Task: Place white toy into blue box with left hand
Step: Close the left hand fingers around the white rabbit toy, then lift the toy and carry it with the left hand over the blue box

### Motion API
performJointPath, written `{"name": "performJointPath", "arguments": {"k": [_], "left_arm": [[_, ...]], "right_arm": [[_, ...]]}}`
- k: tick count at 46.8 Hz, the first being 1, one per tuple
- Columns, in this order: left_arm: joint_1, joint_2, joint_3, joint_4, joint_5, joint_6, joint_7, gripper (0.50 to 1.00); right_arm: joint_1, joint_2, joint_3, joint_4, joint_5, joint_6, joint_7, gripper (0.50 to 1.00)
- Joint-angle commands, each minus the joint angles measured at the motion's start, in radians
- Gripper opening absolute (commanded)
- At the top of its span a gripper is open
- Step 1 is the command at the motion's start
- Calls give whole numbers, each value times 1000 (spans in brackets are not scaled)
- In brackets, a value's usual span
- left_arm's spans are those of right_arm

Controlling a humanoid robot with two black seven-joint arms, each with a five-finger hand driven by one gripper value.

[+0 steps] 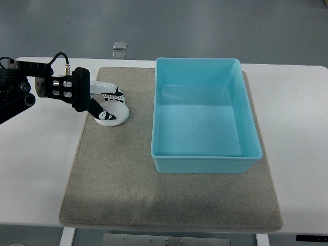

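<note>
One camera looks steeply down from the robot's side, taking in the whole table [302, 128], the mat [169, 205] beyond the fingers [105, 92]

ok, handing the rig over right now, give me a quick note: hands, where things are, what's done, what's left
Left hand: at the white toy on the grey mat, fingers wrapped over it; toy not lifted.
Right hand: out of view.
Blue box: on the mat, to the right of the toy, nothing inside it.
Done: reach and apparent grasp.
Left: lift the toy, carry it right over the box wall, release inside.
</note>
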Motion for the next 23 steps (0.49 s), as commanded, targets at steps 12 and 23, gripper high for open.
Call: {"name": "performJointPath", "arguments": {"k": [12,23], "left_arm": [[-37,-6,-14,-3,-6,73,0,578],[-68,-44,-48,-11,-19,208,0,593]], "right_arm": [[0,0,0,0,0,0,0,936],[0,0,0,0,0,0,0,936]]}}
